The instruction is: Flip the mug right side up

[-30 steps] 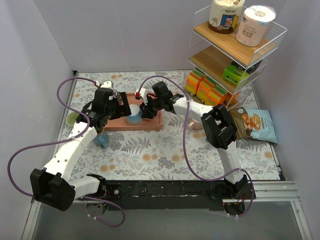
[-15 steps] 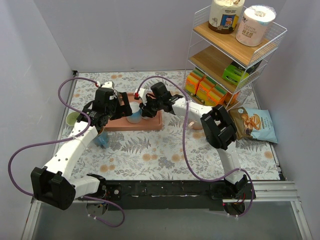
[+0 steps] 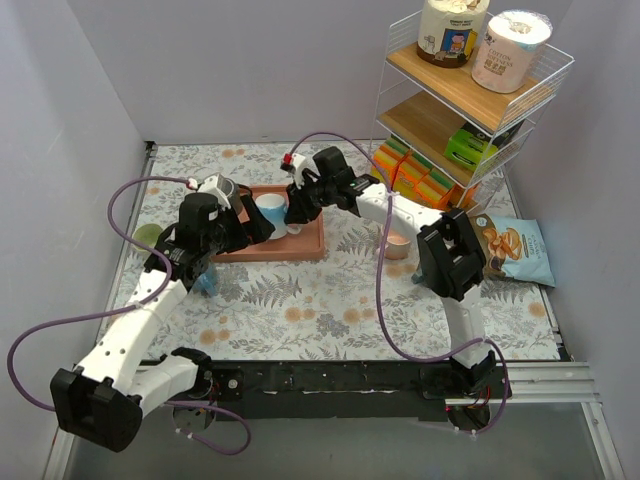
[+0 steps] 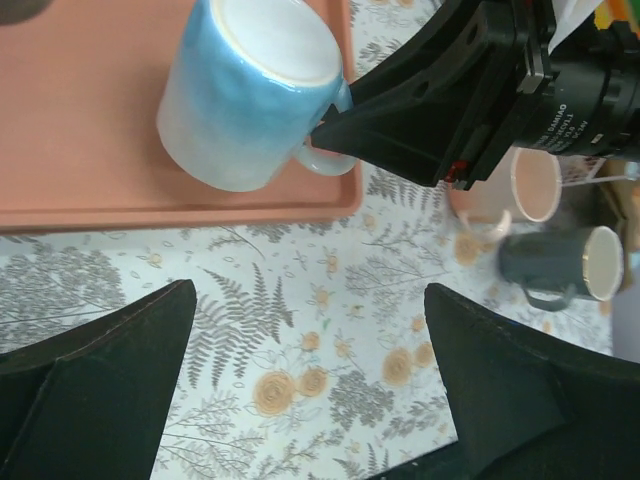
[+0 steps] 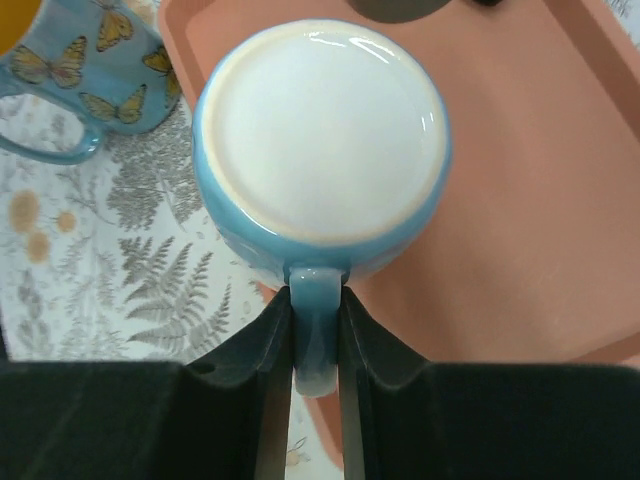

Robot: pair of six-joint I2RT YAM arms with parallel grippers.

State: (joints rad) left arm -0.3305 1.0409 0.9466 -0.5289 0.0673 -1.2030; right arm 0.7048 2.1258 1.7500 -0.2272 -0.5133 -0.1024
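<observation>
Over the one tray [image 5: 560,200], one inverted blue mug [image 5: 320,130], handle pinched by the right fingers [image 5: 245,350]; left fingers [image 4: 90,380] spread wide

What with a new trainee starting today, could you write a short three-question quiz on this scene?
1. True or false: the left gripper is clamped on the blue mug.
2. Which part of the mug does the right gripper pinch? A) rim B) handle C) side wall
3. Fill in: the side of the mug that faces up is its ___.

Key: 1. False, it stands open and clear of the mug. 2. B. 3. base.
</observation>
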